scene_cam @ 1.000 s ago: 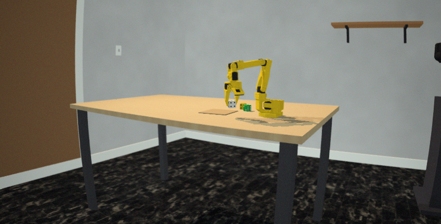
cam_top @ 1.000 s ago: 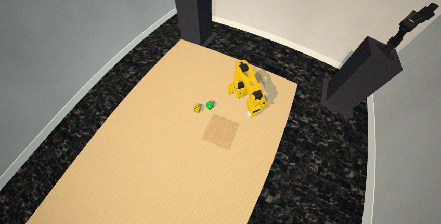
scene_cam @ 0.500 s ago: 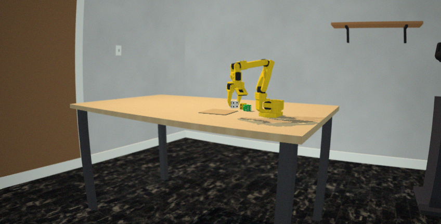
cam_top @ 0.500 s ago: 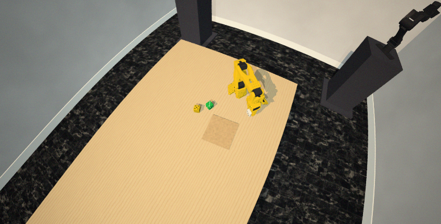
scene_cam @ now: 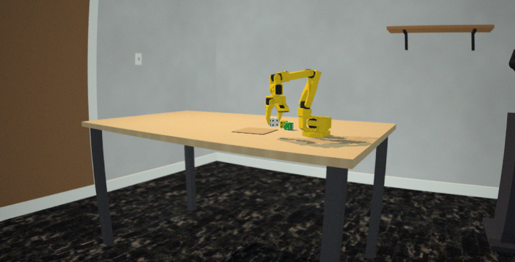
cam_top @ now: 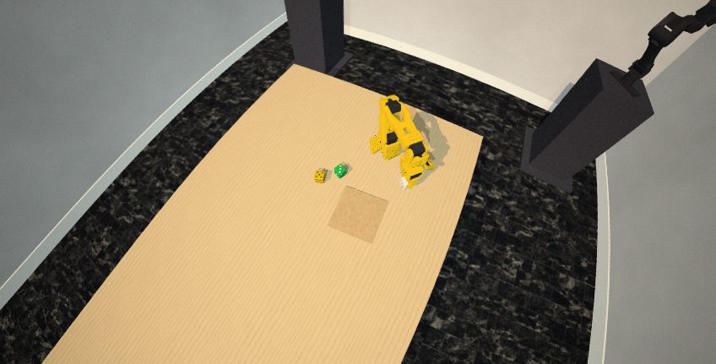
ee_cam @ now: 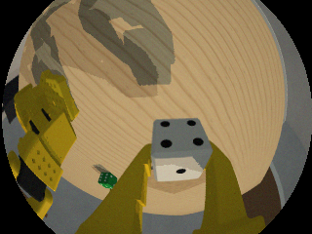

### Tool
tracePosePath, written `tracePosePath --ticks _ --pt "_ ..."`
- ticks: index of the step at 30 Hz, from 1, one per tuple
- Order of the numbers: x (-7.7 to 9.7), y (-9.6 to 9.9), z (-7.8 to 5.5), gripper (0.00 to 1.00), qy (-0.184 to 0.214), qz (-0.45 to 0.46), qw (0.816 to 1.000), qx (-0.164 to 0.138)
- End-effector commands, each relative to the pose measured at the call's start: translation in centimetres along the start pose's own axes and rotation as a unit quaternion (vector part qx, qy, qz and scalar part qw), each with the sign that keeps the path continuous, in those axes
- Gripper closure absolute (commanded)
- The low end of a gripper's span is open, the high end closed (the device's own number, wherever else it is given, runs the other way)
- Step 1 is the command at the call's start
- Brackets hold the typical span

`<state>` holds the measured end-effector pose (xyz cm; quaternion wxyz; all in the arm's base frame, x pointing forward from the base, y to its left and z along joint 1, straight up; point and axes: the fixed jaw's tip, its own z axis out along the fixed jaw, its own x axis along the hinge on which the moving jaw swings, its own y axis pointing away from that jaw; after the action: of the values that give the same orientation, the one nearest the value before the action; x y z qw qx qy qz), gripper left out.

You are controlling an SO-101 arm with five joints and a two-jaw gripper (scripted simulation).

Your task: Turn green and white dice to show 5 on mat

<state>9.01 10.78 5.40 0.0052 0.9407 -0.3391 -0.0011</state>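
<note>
The gripper [cam_top: 408, 185] [scene_cam: 273, 121] [ee_cam: 176, 163] grasps the white die [cam_top: 404, 182] [scene_cam: 274, 122] [ee_cam: 179, 148] between its fingers, off to one side of the mat [cam_top: 357, 214] [scene_cam: 255, 131], with a four-pip face and a one-pip face toward the wrist view. Well apart from the gripper, on the arm base's other side in the top view, the green die [cam_top: 340, 171] [scene_cam: 288, 126] [ee_cam: 107, 179] rests on the table [cam_top: 261, 220] [scene_cam: 144, 129] [ee_cam: 224, 73], and the yellow die [cam_top: 320, 176] [scene_cam: 283, 124], five pips up, sits just beyond it.

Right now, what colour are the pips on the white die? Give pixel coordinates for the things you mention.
Black; clearest in the wrist view, on the white die [cam_top: 404, 182] [scene_cam: 274, 121] [ee_cam: 181, 134].
</note>
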Motion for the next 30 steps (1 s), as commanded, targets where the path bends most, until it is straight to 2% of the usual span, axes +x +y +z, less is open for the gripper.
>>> tracePosePath --ticks 1,30 --pt "-0.13 -0.46 -0.49 1.0 -0.001 0.003 1.0 0.026" --pt "-0.14 -0.49 0.12 1.0 -0.001 0.003 1.0 0.026"
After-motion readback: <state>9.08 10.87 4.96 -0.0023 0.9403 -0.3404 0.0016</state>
